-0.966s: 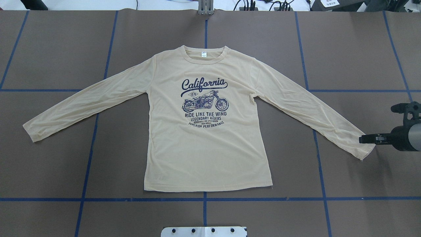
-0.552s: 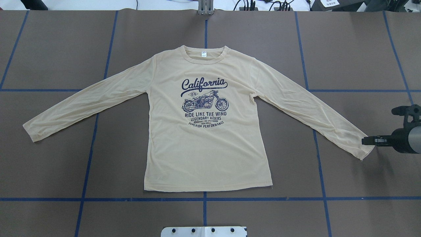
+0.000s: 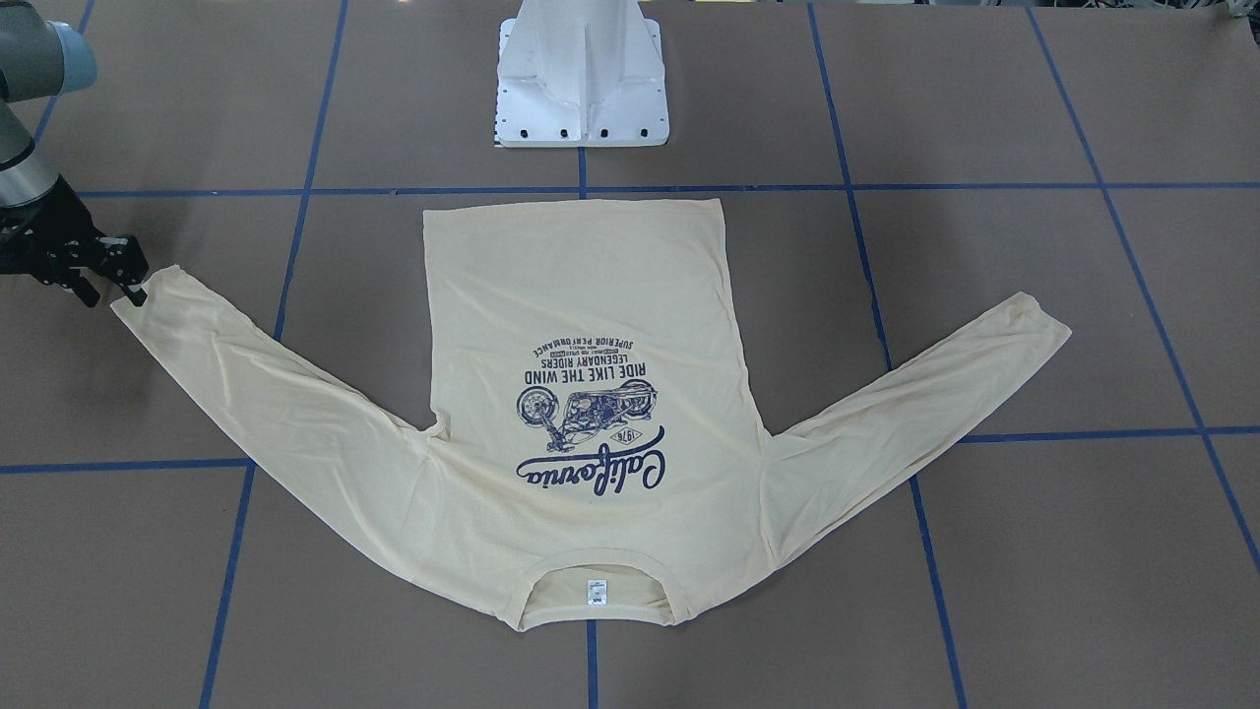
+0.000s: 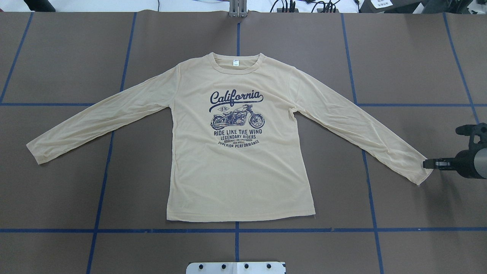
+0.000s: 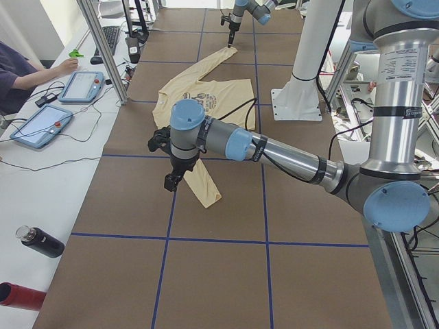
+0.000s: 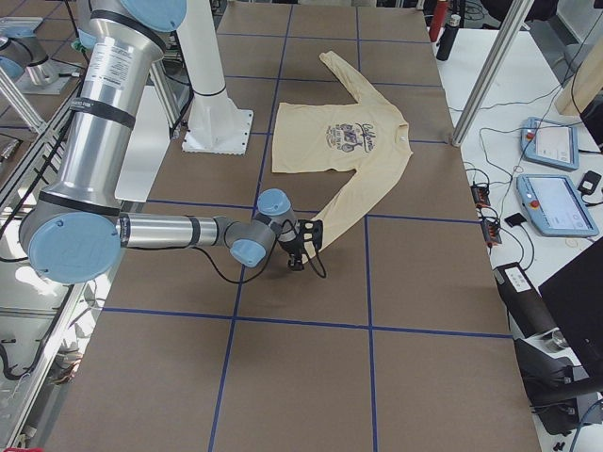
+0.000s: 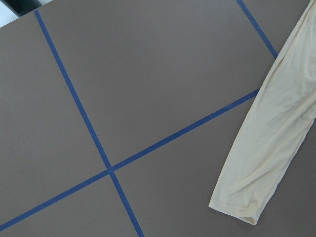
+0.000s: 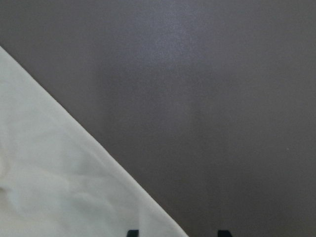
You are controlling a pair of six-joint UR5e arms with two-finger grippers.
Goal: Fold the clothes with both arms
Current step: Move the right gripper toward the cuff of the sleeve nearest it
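The brown table (image 4: 57, 57), marked with a blue tape grid, carried the T-shirt (image 4: 236, 182) spread flat, print up, sleeves angled outward and collar away from the robot. The right arm (image 6: 170, 231) reached low toward the right sleeve's end. There the right gripper (image 4: 426, 163) sat at the cuff's edge, fingers (image 8: 223, 232) parted and empty. The left gripper (image 5: 171, 179) hung above the table near the left cuff (image 7: 237, 210); its finger spacing could not be told.

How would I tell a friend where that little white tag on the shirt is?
Find the cream shirt spread flat on the brown table. Follow it to the round neckline, the end away from the robot's white base. The tag sits centred just inside, the shirt's only white patch, beyond the navy print.
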